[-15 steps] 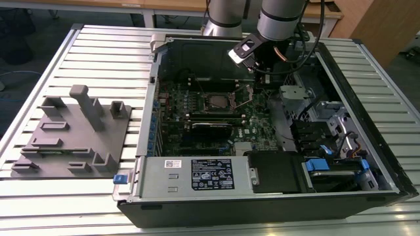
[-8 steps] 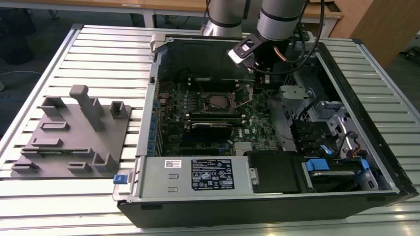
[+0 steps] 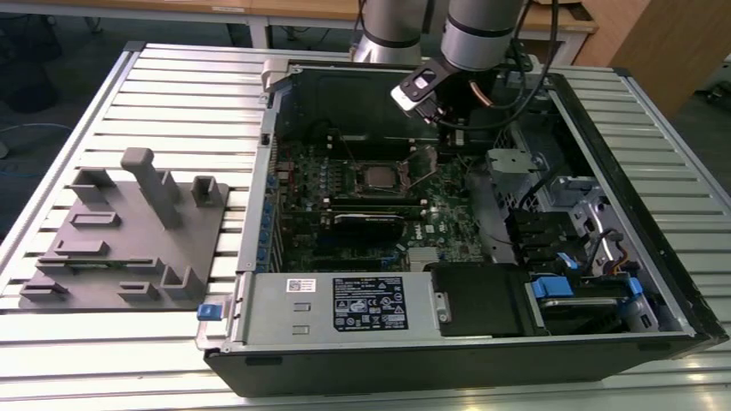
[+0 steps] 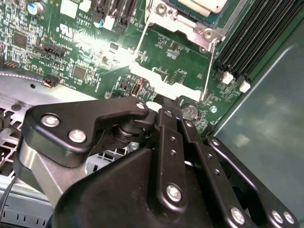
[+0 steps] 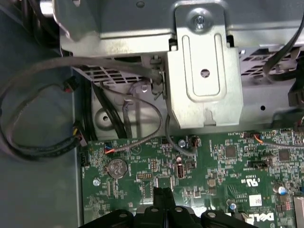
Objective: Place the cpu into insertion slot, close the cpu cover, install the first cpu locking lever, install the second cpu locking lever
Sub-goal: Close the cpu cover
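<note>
The cpu [image 3: 377, 177] lies flat in the insertion slot [image 3: 356, 164] on the green board, its pale metal top also showing in the second wrist view [image 4: 202, 4]. The cpu cover [image 4: 159, 81] stands swung open away from the socket, with green board visible through its window; in the exterior view it rises just to the right of the socket [image 3: 425, 163]. My gripper [image 4: 166, 105] hangs over the board with its black fingers pressed together, the tip right at the cover's free edge. The tip also shows in the first wrist view [image 5: 163, 195] and in the exterior view [image 3: 439, 137].
Black memory slots [image 4: 256, 38] run beside the socket. A coin battery [image 5: 116, 167] sits near the gripper tip. A metal drive cage [image 5: 204, 71] and loose cables [image 5: 47, 142] lie beyond the board. A grey fixture plate [image 3: 115, 240] stands outside the case on the exterior view's left.
</note>
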Tool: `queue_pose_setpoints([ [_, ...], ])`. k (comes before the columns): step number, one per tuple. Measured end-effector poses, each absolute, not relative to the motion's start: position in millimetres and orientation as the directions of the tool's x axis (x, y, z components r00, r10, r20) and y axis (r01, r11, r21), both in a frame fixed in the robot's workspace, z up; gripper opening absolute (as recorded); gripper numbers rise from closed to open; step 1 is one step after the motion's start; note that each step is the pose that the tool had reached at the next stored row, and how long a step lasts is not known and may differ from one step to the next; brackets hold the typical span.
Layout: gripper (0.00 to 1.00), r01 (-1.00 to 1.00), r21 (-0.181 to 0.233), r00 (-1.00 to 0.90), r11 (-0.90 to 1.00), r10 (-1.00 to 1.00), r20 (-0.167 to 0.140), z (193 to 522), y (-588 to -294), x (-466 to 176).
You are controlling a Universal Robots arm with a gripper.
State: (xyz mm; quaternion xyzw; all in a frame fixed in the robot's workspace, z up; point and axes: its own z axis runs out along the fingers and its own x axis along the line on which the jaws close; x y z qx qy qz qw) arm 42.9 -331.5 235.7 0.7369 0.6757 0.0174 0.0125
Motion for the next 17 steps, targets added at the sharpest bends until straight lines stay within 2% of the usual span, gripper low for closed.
queue_pose_setpoints([
  [17,0.1,0.995,0.042,0.093,-0.093,0.996,0.009,236,-332,19],
])
